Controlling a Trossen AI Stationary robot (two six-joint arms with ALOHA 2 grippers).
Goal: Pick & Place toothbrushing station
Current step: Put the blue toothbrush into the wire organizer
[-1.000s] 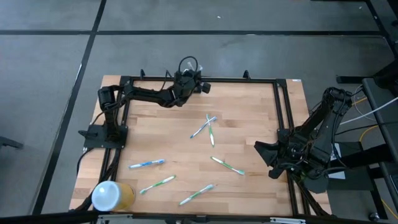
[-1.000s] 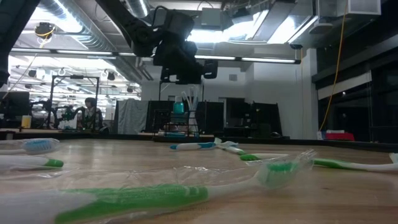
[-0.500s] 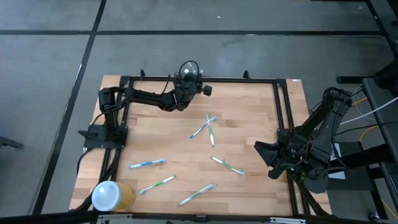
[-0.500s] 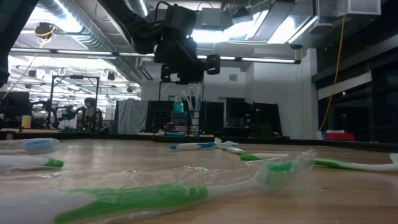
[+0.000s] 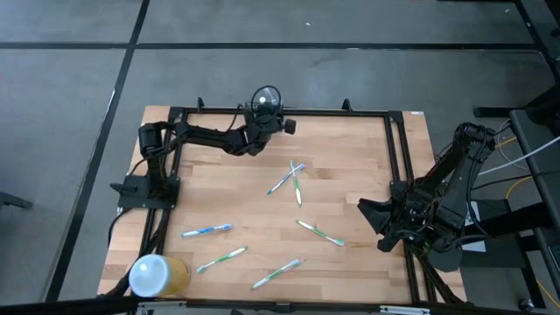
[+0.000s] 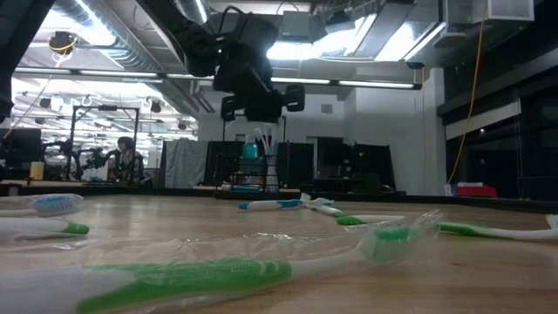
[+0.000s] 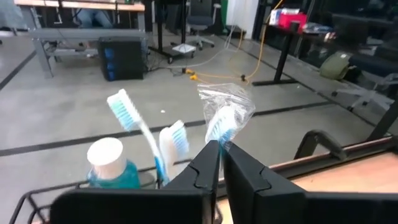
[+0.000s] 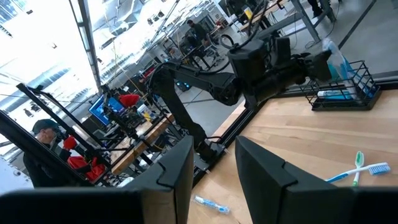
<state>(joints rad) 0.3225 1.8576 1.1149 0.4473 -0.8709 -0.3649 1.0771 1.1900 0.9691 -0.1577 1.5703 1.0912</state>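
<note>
The toothbrushing station [image 6: 255,174], a small black wire rack, stands at the table's far edge [image 5: 267,94] and also shows in the right wrist view [image 8: 343,87]. In it stand two blue-bristled toothbrushes [image 7: 134,118] and a blue bottle with a white cap [image 7: 107,163]. My left gripper [image 7: 219,148] reaches over the rack [image 5: 265,107], shut on a toothbrush in clear wrap [image 7: 222,118]. My right gripper [image 8: 208,168] waits open by the table's right edge [image 5: 372,214], with nothing between its fingers. My left gripper pinches the wrapped toothbrush just below its blue head [image 7: 221,140] between its two fingertips, which stand a hair apart. The fingers come about level from the table's near side. The head rises past the tips; the fingers hide the handle and where its lower end sits.
Several loose wrapped toothbrushes lie on the wooden table: a crossed pair [image 5: 291,181], one green [image 5: 319,233], one blue [image 5: 206,231], two near the front [image 5: 221,259]. A white-and-yellow cylinder [image 5: 157,276] lies at the near left corner. Black rails [image 5: 395,149] frame the table.
My left gripper has rolled a little about its own line while staying over the station at the table's far edge. My right arm has kept still.
</note>
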